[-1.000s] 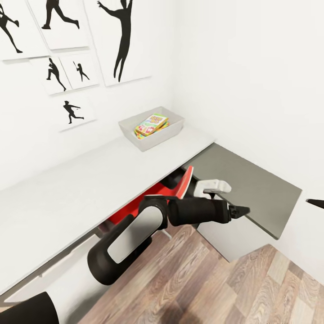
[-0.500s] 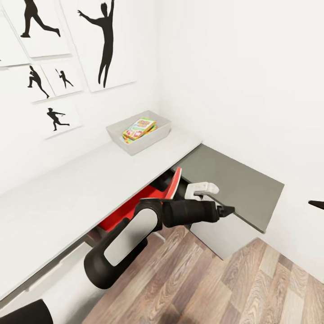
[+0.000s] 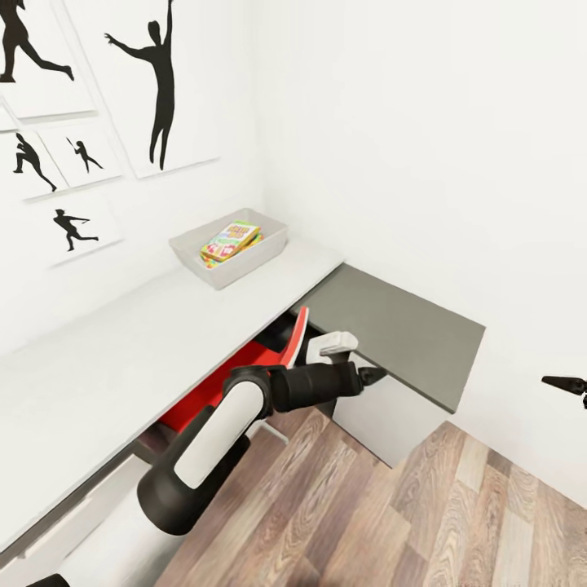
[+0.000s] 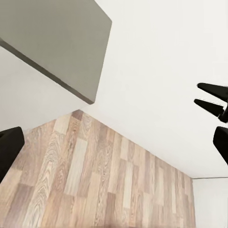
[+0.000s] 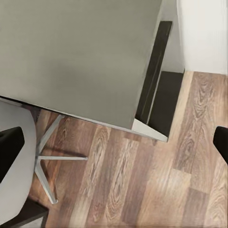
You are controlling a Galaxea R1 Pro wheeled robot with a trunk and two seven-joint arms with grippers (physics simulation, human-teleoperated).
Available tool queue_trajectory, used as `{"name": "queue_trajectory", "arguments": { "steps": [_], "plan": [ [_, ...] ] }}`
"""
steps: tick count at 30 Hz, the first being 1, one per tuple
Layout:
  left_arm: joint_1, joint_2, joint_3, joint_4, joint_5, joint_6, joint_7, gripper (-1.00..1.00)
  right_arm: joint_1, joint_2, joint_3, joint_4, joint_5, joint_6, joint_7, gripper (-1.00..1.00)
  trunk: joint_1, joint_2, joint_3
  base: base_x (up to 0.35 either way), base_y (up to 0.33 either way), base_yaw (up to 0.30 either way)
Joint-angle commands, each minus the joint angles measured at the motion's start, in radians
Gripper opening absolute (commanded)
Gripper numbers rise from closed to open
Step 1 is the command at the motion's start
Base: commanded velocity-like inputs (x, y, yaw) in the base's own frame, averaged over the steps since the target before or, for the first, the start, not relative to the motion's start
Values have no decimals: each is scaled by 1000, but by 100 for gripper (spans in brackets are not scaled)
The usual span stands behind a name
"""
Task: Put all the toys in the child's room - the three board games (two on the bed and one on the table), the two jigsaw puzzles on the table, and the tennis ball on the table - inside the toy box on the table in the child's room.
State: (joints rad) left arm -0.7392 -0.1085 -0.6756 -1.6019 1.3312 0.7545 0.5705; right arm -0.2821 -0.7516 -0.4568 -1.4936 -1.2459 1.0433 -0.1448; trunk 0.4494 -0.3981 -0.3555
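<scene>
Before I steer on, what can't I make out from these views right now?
- Toy box contents, head view: its walls hide most of what's below the colourful board game on top, whose print is too small to read.
- Right gripper, head view: cut off by the picture's edge.
- Red chair, head view: mostly hidden under the white table.

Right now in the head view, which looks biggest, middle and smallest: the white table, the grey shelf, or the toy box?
1. White table, biggest by far.
2. Grey shelf.
3. Toy box, smallest as it looks, but it sits farthest from the camera, so its real size against the shelf is unsure.
</scene>
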Motion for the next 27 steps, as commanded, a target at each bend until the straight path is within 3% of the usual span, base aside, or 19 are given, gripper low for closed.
{"name": "queue_trajectory", "arguments": {
  "steps": [1,10,22,27],
  "plan": [
    [3,0,4,-1,-12,1,11,100,-9,0,13,12,-6,4,-10,100,1,-2,0,0,0,-172],
    [9,-1,9,1,-49,2,11,100,-21,2,34,30,-2,4,-10,100,1,-2,13,0,0,-171],
    [10,-2,10,3,-55,3,12,100,-21,4,38,29,-1,4,-9,100,1,-2,30,0,0,-156],
    [10,-2,10,3,-56,3,12,100,-20,16,37,31,1,4,-5,100,1,-2,33,-6,0,-66]
  ]
}}
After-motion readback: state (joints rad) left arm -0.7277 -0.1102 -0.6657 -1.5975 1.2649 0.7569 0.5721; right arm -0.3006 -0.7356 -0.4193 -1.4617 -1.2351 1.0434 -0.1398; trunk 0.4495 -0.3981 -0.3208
